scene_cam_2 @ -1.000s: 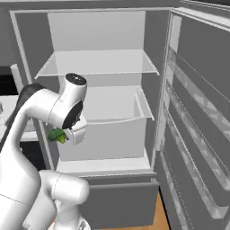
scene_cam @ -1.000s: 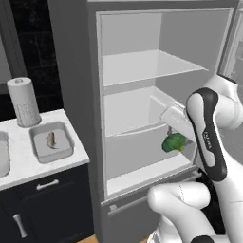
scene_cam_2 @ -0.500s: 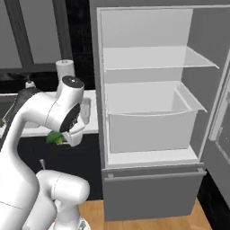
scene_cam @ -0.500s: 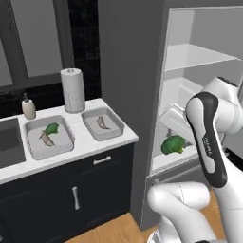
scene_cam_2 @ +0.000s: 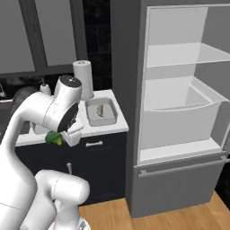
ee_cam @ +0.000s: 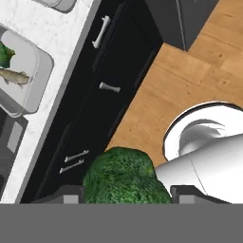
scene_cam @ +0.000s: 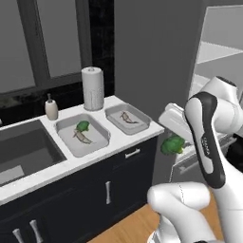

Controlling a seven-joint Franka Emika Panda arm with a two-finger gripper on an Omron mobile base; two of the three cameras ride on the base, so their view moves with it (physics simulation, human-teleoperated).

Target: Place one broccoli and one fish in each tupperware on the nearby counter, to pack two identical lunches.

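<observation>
My gripper [ee_cam: 127, 193] is shut on a green broccoli [ee_cam: 124, 176], held in the air off the counter's [scene_cam: 118, 140] right end, above the wooden floor. The same broccoli [scene_cam: 172, 144] hangs beside my arm, to the right of the two tupperware. The left tupperware [scene_cam: 97, 142] holds a broccoli [scene_cam: 83, 126] and a fish [scene_cam: 81, 137]. The right tupperware [scene_cam: 137, 124] holds a fish [scene_cam: 126, 117] alone. In the hand view the left tupperware [ee_cam: 35, 83] lies at the left edge, with its fish [ee_cam: 14, 76].
A paper towel roll [scene_cam: 93, 88] and a soap dispenser [scene_cam: 51, 107] stand behind the trays. A dark sink basin [scene_cam: 23, 152] lies to their left. The fridge [scene_cam_2: 179, 112] stands open at the right, with its drawer pushed in. Dark cabinet fronts [ee_cam: 95, 104] run below the counter.
Both base views have swung from the open fridge toward the counter, so the base has moved. The broccoli stays in my gripper throughout.
</observation>
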